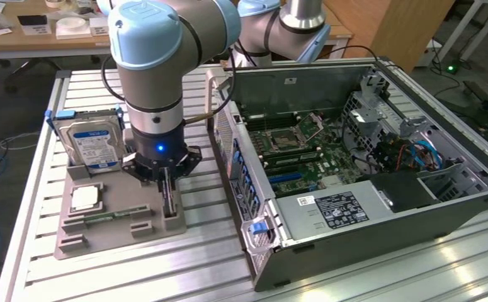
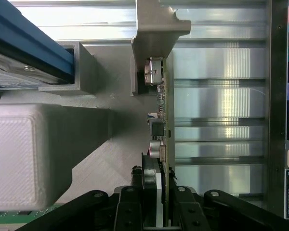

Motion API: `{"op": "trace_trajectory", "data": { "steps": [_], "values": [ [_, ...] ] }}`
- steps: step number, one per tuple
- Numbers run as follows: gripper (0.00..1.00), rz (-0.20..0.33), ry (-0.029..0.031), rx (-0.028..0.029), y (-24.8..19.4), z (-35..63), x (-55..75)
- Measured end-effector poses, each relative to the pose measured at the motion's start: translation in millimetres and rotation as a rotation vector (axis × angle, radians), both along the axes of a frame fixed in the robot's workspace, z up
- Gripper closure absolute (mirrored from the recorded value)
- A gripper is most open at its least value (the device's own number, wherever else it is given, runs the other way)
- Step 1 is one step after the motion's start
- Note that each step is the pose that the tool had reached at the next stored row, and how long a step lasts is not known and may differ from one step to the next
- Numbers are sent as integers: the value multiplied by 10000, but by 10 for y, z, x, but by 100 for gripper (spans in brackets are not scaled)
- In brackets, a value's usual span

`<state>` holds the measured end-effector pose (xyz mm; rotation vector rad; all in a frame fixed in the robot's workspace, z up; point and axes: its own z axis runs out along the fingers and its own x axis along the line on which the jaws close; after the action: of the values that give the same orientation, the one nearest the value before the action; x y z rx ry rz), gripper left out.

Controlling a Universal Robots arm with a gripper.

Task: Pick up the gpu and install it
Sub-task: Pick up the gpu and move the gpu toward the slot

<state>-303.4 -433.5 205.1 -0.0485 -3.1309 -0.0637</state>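
Slatted aluminium forms the desk [image 1: 395,280], with a wooden bench and loose cables behind it. Seen from the wrist, the black fingers [image 2: 143,183] are clenched on the gpu [image 2: 166,110], one pressed against each face of the thin card, which runs edge-on away from them to its grey metal bracket [image 2: 156,24]. Gripping it across the flat faces looks chosen so the card hangs true from its upper edge.

At the lower left of the exterior view the arm [image 1: 155,82] comes straight down onto the card. The card stands on edge in a slot at the right side of a grey holder tray [image 1: 118,236], seated there and not yet lifted. The slot keeps it upright so that its top edge is offered to a vertical approach.

On the same tray, further towards the exterior view's left, a blue-labelled hard drive [image 1: 92,145] stands upright and a square processor chip [image 1: 85,198] lies flat.

Just beside the tray, on the exterior view's right, the computer case [image 1: 378,242] lies on its side with the panel off, its motherboard [image 1: 311,157] facing up.
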Motion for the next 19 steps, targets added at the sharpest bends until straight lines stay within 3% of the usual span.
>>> {"op": "trace_trajectory", "data": {
  "steps": [9,19],
  "values": [
    [72,0,-1,3,0,32,0],
    [72,-1,0,17,0,334,-2]
  ]
}}
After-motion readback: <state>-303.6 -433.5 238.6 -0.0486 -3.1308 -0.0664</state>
